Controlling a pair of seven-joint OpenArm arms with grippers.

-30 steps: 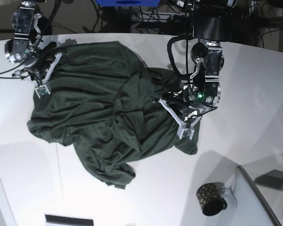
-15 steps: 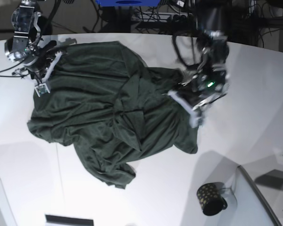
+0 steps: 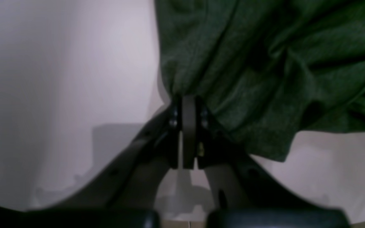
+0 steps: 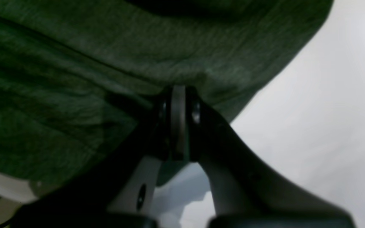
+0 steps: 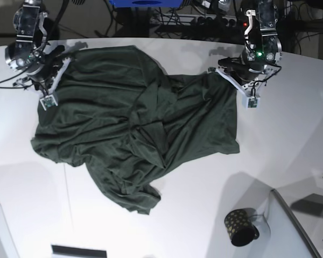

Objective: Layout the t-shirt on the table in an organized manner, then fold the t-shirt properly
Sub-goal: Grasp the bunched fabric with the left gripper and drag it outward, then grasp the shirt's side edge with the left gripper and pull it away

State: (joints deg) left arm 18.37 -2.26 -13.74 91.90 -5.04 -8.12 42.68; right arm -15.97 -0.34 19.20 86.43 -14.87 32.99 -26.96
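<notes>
Right gripper (image 5: pixel 47 88): at the far left of the base view, jaws pressed together on a pinch of the t-shirt's edge; the wrist view shows fabric bunched right at the tips (image 4: pixel 178 95).
T-shirt (image 5: pixel 134 123): dark green, rumpled, spread between the two grippers; from the right gripper it runs rightward and toward the near side of the table, with heavy folds in its middle and a bunched lobe at the near end.
Table (image 5: pixel 290 156): white, bare on the outer side of each gripper; a thin dark seam runs below the cloth's left part.
Left gripper (image 5: pixel 246 91): at the upper right of the base view, jaws clamped together on the shirt's right corner; the wrist view shows cloth gathered into the closed tips (image 3: pixel 187 103) and hanging away to one side.
Mug (image 5: pixel 240 227): dark with gold dots, well apart from the left gripper, toward the near edge, clear of the cloth.
Grey panel (image 5: pixel 296 226): just beside the mug, on its right.
</notes>
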